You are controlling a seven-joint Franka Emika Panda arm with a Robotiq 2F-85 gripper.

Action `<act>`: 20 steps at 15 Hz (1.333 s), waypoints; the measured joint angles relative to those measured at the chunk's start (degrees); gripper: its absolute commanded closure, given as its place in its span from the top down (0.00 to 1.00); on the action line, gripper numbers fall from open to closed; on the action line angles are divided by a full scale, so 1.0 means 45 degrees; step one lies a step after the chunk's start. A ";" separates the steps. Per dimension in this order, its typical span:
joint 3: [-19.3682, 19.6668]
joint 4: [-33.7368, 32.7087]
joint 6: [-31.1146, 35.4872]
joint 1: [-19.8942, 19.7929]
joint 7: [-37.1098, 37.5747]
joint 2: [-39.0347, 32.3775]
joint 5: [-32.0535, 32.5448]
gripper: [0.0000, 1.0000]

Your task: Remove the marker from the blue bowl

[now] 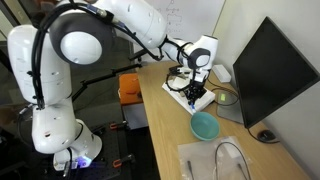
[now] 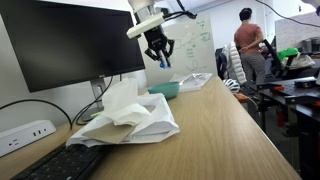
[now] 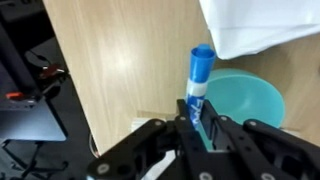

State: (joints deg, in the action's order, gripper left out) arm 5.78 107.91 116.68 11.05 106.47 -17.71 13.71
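Observation:
My gripper (image 3: 198, 112) is shut on the marker (image 3: 199, 72), a short blue and white pen that sticks out from between the fingers. The blue bowl (image 3: 245, 97) lies on the wooden table below and to the right of the marker and looks empty. In an exterior view the gripper (image 1: 197, 95) hangs above and to the left of the bowl (image 1: 205, 125). In an exterior view the gripper (image 2: 159, 55) holds the marker (image 2: 164, 62) well above the bowl (image 2: 166, 88).
A dark monitor (image 1: 270, 70) stands at the table's far side, with cables (image 1: 232, 158) and a white pad (image 1: 205, 160) near the front. Crumpled white cloth (image 2: 125, 115) lies beside the bowl, a keyboard (image 2: 70, 162) lies in front, and a person (image 2: 247, 45) stands behind.

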 measured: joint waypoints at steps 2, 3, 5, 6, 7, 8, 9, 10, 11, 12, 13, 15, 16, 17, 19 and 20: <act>-0.0411 0.1235 0.0544 0.0065 0.0134 0.0509 0.0309 0.05; -0.0576 0.1708 0.0810 0.0115 0.0227 0.0597 0.0606 0.05; -0.0831 0.2491 0.1433 0.0307 0.0753 0.0567 0.1563 0.05; -0.0925 0.2810 0.1869 0.0417 0.1061 0.0482 0.2007 0.05; -0.1002 0.3078 0.2342 0.0515 0.1437 0.0318 0.2348 0.05; -0.1061 0.3243 0.2721 0.0579 0.1724 0.0102 0.2559 0.05; -0.1075 0.3341 0.3065 0.0652 0.1998 -0.0155 0.2770 0.05; -0.1078 0.3373 0.3323 0.0706 0.2214 -0.0402 0.2860 0.05; -0.1077 0.3375 0.3513 0.0734 0.2357 -0.0614 0.2891 0.05; -0.1073 0.3373 0.3625 0.0753 0.2454 -0.0769 0.2898 0.05; -0.1056 0.3367 0.3704 0.0763 0.2476 -0.0864 0.2898 0.05; -0.1020 0.3352 0.3797 0.0778 0.2478 -0.0908 0.2898 0.44; -0.1005 0.3325 0.3817 0.0780 0.2478 -0.0901 0.2898 0.47; -0.1002 0.3295 0.3818 0.0781 0.2478 -0.0879 0.2894 0.52; -0.1003 0.3250 0.3727 0.0781 0.2477 -0.0712 0.2788 0.68; -0.1006 0.3229 0.3575 0.0775 0.2410 -0.0495 0.2587 0.74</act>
State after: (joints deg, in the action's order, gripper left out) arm 1.25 122.44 132.77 14.54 117.32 -19.94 25.35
